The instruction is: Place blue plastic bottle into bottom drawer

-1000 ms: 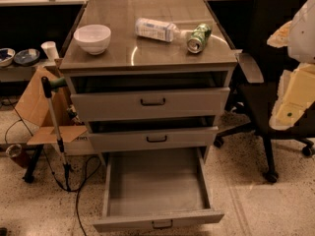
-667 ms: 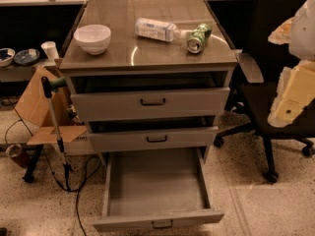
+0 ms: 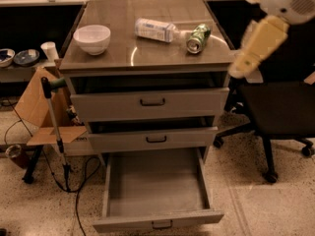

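Note:
The blue plastic bottle (image 3: 154, 30) lies on its side on the cabinet top, neck pointing right toward a green drink can (image 3: 198, 37) that also lies on its side. The bottom drawer (image 3: 157, 222) is pulled fully out and nothing shows inside it. My gripper (image 3: 239, 69) is the pale yellow part at the right. It hangs just off the cabinet's right front corner, to the right of and higher than the bottle, and touches nothing.
A white bowl (image 3: 92, 38) stands at the left of the cabinet top (image 3: 147, 58). The top drawer (image 3: 151, 102) and middle drawer (image 3: 155, 139) stand slightly open. A black office chair (image 3: 280, 112) is at the right. A cardboard piece (image 3: 37, 104), a green-handled stick (image 3: 54, 117) and cables are at the left.
My arm has moved left and up, from beside the chair to the cabinet's right front corner. The bottle, can, bowl and drawers have not moved.

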Motion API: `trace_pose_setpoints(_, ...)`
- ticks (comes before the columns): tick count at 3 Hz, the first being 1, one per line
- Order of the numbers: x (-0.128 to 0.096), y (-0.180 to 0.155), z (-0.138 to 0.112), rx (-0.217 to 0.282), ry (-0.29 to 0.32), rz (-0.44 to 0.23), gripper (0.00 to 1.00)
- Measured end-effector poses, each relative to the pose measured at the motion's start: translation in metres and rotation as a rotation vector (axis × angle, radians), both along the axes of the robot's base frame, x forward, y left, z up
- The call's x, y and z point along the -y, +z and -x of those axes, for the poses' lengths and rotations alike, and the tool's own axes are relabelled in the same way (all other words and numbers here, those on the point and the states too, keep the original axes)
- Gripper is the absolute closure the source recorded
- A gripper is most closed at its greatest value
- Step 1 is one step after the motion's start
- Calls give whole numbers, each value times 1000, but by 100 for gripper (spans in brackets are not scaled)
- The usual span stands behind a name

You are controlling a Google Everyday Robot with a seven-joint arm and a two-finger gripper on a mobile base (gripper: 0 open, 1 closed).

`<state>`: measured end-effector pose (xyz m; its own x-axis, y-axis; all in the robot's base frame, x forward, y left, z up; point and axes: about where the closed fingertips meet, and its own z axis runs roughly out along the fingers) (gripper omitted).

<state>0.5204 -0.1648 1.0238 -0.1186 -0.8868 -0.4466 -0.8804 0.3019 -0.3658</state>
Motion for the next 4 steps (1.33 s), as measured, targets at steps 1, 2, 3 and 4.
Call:
trace_pose_setpoints(1,-31,23,-48,53,7,-143,0)
trace_pose_setpoints(2,-74,37,-103,45,-31,-318,0)
trace_pose_setpoints(3,-79,39,-107,17,-72,-356,0)
trace_pose_setpoints(4,-81,37,-109,19,-70,-357,0)
